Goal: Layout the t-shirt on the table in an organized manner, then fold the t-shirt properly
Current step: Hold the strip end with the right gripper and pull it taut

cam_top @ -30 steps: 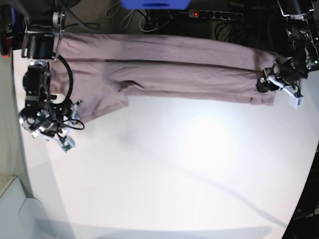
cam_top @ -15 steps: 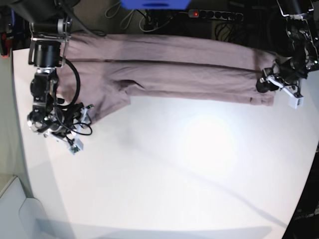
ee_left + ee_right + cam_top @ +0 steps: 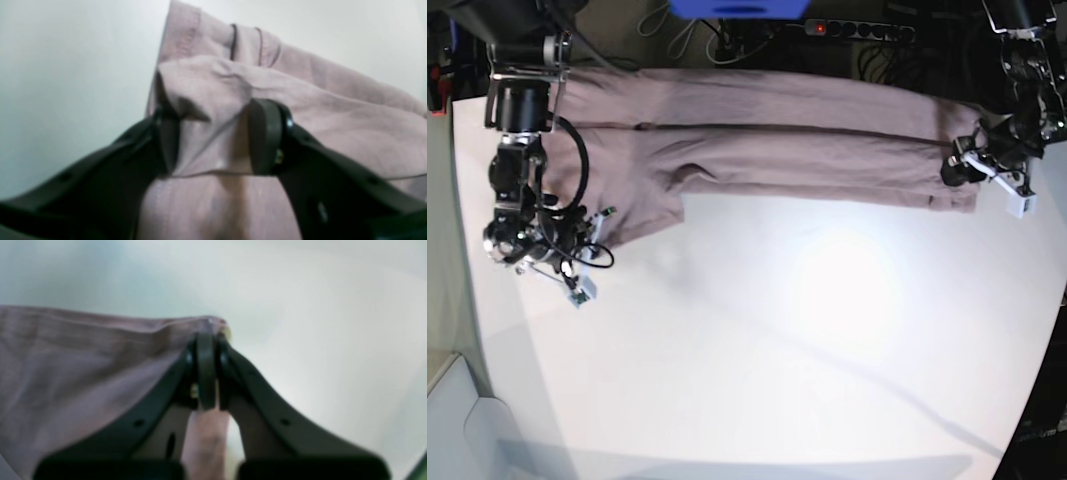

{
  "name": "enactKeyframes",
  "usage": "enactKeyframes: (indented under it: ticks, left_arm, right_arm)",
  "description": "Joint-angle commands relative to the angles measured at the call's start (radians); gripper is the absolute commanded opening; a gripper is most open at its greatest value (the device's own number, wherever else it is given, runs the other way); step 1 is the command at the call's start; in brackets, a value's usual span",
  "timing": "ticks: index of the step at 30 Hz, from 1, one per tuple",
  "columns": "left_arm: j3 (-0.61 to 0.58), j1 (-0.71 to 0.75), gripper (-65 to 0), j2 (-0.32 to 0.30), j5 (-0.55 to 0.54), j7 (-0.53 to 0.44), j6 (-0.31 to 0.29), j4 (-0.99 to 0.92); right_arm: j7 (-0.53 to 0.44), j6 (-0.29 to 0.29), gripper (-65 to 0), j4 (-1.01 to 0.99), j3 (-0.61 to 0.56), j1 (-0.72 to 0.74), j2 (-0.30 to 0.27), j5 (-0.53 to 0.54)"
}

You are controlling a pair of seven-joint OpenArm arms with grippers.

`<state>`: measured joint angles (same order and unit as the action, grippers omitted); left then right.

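Observation:
The mauve t-shirt (image 3: 777, 140) lies stretched in a long band along the far side of the white table (image 3: 777, 330), with one flap hanging toward me at the left. My right gripper (image 3: 597, 232) is at that flap's lower corner. In the right wrist view my right gripper (image 3: 206, 340) is shut on the t-shirt (image 3: 83, 356) at its hemmed corner. My left gripper (image 3: 954, 172) is at the shirt's right end. The left wrist view shows my left gripper (image 3: 215, 140) part open around a bunched fold of the t-shirt (image 3: 300, 110), which touches both pads.
A black power strip (image 3: 859, 30), cables and a blue object (image 3: 737, 8) sit just beyond the table's far edge. The table's rounded left edge runs close beside the right arm, and a pale grey surface (image 3: 457, 420) lies past it at bottom left.
My right gripper moved right to the shirt's lower-left corner and closed on it. The flap's edge has shifted slightly. The left gripper and the shirt's right end have not moved.

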<state>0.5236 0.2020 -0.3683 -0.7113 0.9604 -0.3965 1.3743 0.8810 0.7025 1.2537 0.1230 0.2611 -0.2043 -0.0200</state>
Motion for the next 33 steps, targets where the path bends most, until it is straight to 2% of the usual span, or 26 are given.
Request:
enactKeyframes:
  ticks: [1,4,10,19,33]
  left_arm:
    - [-0.001,0.004,-32.5,-0.008,0.023,0.032,0.014,0.001]
    - [-0.001,0.004,-32.5,-0.008,0.023,0.032,0.014,0.0]
    - [-0.006,0.006,-32.5,-0.007,0.022,0.032,0.014,0.001]
    - [-0.004,0.003,-32.5,-0.007,0.022,0.032,0.014,0.0]
    - [-0.003,0.003,-32.5,-0.007,0.022,0.032,0.014,0.0]
  right_arm:
    - [-0.006,-0.004,-65.0,0.056,0.005,-0.003,-0.014,0.001]
    - [0.013,-0.004,-65.0,0.186,0.005,-0.049,-0.01,0.001]
    - [0.171,-0.004,-65.0,0.412,0.008,-0.144,-0.007,0.001]
    - [0.32,-0.004,-65.0,0.719,0.06,-0.305,0.015,0.001]
    - [0.332,-0.004,-65.0,0.745,0.182,-0.471,0.01,0.001]
